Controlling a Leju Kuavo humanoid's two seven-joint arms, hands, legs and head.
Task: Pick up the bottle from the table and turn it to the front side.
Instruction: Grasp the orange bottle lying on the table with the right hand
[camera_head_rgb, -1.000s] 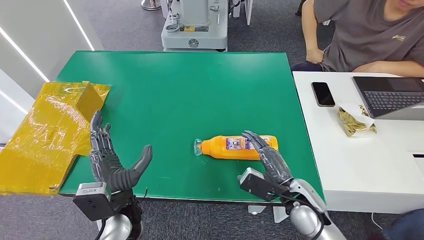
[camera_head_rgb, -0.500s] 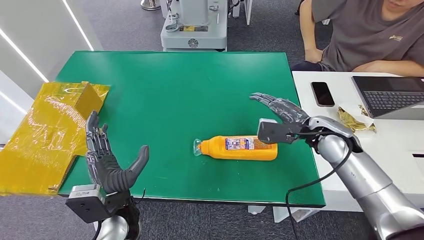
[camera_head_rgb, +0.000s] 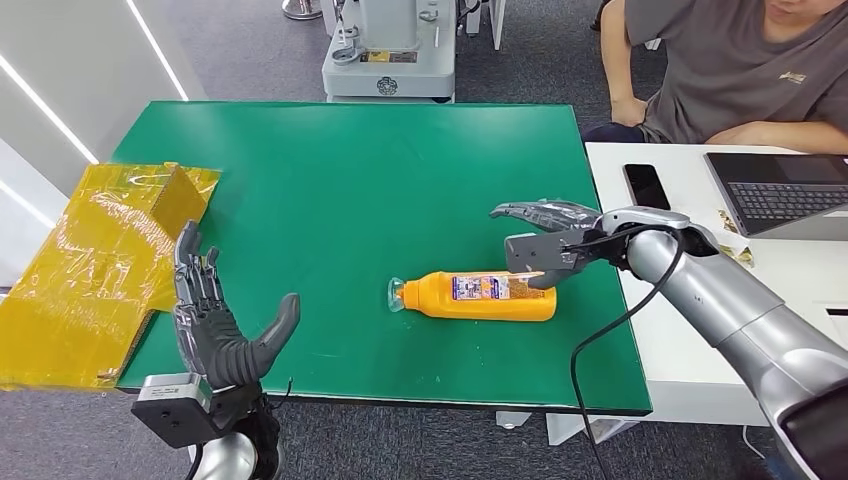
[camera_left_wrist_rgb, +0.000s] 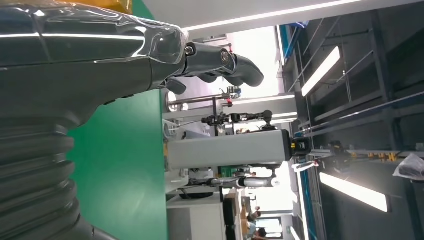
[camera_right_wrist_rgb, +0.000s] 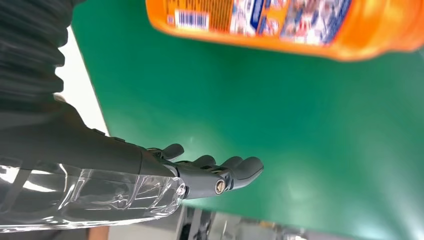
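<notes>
Bottle (camera_head_rgb: 478, 296): laid on its side on the green surface (camera_head_rgb: 350, 180), cap pointed towards the left hand, label turned up.
Right hand (camera_head_rgb: 545, 228): held just above the bottle's base end, fingers (camera_right_wrist_rgb: 240, 169) spread, nothing gripped.
Left hand (camera_head_rgb: 215, 325): raised at the near edge, palm turned inward, fingers apart, nothing held.
Yellow-taped box (camera_head_rgb: 95, 265): set at the surface's left edge.
</notes>
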